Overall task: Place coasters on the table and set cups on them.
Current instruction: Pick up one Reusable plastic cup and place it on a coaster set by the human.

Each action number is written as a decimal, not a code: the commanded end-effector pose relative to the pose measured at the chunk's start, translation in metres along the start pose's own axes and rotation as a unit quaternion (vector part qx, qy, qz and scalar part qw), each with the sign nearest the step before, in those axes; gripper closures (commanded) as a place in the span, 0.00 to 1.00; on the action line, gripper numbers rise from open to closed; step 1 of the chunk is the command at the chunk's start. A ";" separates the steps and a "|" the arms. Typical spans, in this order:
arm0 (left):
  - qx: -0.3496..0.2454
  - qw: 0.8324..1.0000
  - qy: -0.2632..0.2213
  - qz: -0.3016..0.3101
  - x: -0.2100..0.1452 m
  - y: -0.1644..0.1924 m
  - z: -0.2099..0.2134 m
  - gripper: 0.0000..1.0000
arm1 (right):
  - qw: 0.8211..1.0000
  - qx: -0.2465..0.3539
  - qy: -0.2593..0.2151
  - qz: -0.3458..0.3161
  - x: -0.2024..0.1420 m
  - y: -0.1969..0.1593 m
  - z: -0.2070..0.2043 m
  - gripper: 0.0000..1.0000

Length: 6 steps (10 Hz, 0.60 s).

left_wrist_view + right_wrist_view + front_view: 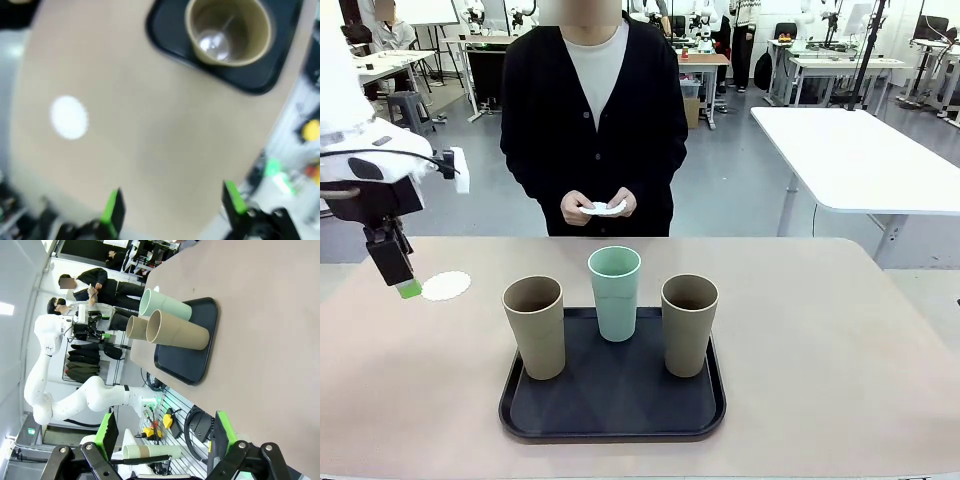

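Left fingers (111,212): apart and empty, hanging high over the tabletop (820,330).
Right fingers (218,430): also apart, with nothing between them, well back from the black tray (187,362).
Laid coaster (446,286): flat on the tabletop well below the left fingertips, outside their gap. The left wrist view was smeared, but neither pad touched it.
Spare coasters (603,208): in the person's hands (575,210), far beyond both pairs of fingers.
Cups: all three stood upright on the tray. The near tan cup (535,325) was ahead of the left fingers, with the mint cup (615,292) and the far tan cup (689,323) beyond it.
Progress: probably early, with one coaster down and no cup on it.
Risk, coaster: it looked thin and light, so a pad brushing its edge could drag it out of place.
Risk, cups: they were tall, tapered and close together. Fingers closing on one could knock its neighbour, and a low lift could catch the tray rim and tip the cup.
Risk, landing: a cup set down off-centre might overhang the coaster.
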<state>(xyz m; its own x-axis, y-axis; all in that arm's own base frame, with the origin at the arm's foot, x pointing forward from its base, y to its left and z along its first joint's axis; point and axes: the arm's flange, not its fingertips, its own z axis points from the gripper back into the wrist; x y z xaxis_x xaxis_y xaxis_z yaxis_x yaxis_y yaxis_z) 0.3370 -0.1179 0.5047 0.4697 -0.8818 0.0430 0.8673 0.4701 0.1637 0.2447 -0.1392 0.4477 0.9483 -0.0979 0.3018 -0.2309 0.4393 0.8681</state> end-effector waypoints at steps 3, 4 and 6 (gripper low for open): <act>0.019 1.000 0.005 -0.001 -0.004 0.007 -0.004 0.00 | 1.000 0.002 -0.004 0.001 0.001 -0.001 0.000 0.00; 0.019 1.000 0.005 -0.001 -0.004 0.007 -0.004 0.00 | 1.000 0.002 -0.004 0.001 0.001 -0.001 0.000 0.00; 0.019 1.000 0.005 -0.001 -0.004 0.007 -0.004 0.00 | 1.000 0.002 -0.004 0.001 0.001 -0.001 0.000 0.00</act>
<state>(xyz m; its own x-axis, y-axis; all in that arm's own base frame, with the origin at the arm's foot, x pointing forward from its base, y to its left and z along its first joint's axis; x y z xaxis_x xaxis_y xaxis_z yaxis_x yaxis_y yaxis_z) 0.3411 -0.1111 0.5001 0.4539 -0.8895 0.0523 0.8696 0.4550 0.1918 0.2447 -0.1392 0.4477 0.9483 -0.0980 0.3017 -0.2308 0.4395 0.8681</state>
